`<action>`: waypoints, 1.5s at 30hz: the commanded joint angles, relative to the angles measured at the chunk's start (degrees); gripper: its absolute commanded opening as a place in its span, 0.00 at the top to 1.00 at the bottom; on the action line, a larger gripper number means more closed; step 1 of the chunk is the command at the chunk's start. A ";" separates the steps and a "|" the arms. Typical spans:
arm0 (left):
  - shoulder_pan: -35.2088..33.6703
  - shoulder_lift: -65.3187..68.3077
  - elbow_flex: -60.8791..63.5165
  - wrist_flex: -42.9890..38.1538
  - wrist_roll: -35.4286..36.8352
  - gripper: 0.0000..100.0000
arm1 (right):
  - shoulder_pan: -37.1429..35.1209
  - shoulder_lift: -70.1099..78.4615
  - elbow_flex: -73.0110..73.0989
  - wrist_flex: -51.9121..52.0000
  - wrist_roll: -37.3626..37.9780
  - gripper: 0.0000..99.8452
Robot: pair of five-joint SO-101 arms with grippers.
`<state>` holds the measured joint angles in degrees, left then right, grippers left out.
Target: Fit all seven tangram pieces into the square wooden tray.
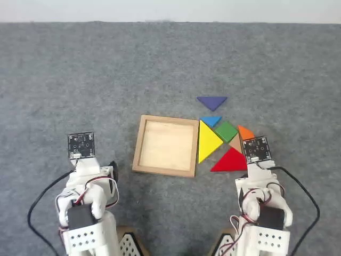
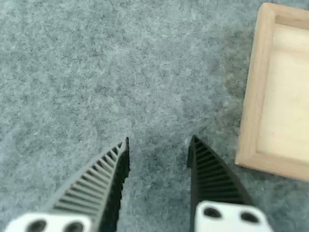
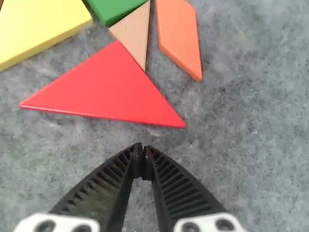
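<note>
The pale square wooden tray (image 2: pixel 251 96), a raised rim around a bare floor, lies on the grey felt counter (image 1: pixel 80 69) just ahead of the left end effector (image 2: pixel 158 150), off toward the other arm; its fingers stand apart. The right end effector (image 3: pixel 142 157), fingers pressed together, sits just short of the red triangle (image 3: pixel 104 89). Beyond it lie the yellow triangle (image 3: pixel 38 24), green square (image 3: pixel 116 8), tan triangle (image 3: pixel 135 31), orange parallelogram (image 3: pixel 178 36), blue triangle (image 1: pixel 211 121) and purple triangle (image 1: pixel 212 102).

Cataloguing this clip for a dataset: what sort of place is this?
Likely a robotics lab bench: two white robot arms, a grey felt-covered table, and a square wooden tray beside coloured tangram pieces.
</note>
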<state>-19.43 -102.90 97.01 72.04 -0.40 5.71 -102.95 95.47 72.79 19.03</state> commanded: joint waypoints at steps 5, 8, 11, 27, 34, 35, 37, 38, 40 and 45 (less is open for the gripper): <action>0.09 -1.14 -0.57 0.18 -0.26 0.81 | -0.48 -1.01 0.97 0.57 -0.70 0.99; 0.09 -1.14 -0.57 0.18 -0.26 0.81 | -0.48 -1.01 0.97 0.57 -0.70 0.99; 0.09 -1.14 -0.57 0.18 -0.26 0.81 | -0.48 -1.01 0.97 0.57 -0.70 0.99; 0.09 -1.14 -0.57 0.18 -0.26 0.81 | -0.75 -1.01 0.97 0.57 -0.53 0.99; 0.09 -1.14 -0.57 0.18 -0.26 0.81 | -0.75 -1.01 0.97 0.66 -0.44 0.99; 0.09 -1.14 -0.57 0.18 -0.26 0.81 | -0.75 -1.01 0.97 0.66 -0.44 0.99; 0.09 -1.14 -0.57 0.18 -0.26 0.81 | -0.75 -1.01 0.97 0.66 -0.44 0.99; 0.09 -1.14 -0.57 0.18 -0.26 0.81 | -0.75 -1.01 0.97 0.66 -0.44 0.99; 0.09 -1.14 -0.57 0.18 -0.26 0.81 | -0.75 -1.01 0.97 0.66 -0.44 0.99; 0.09 -1.14 -0.57 0.18 -0.26 0.81 | -0.57 -1.01 0.97 0.66 -0.44 0.99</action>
<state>-19.43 -102.90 97.01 72.04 -0.40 5.36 -102.95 95.47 72.88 19.03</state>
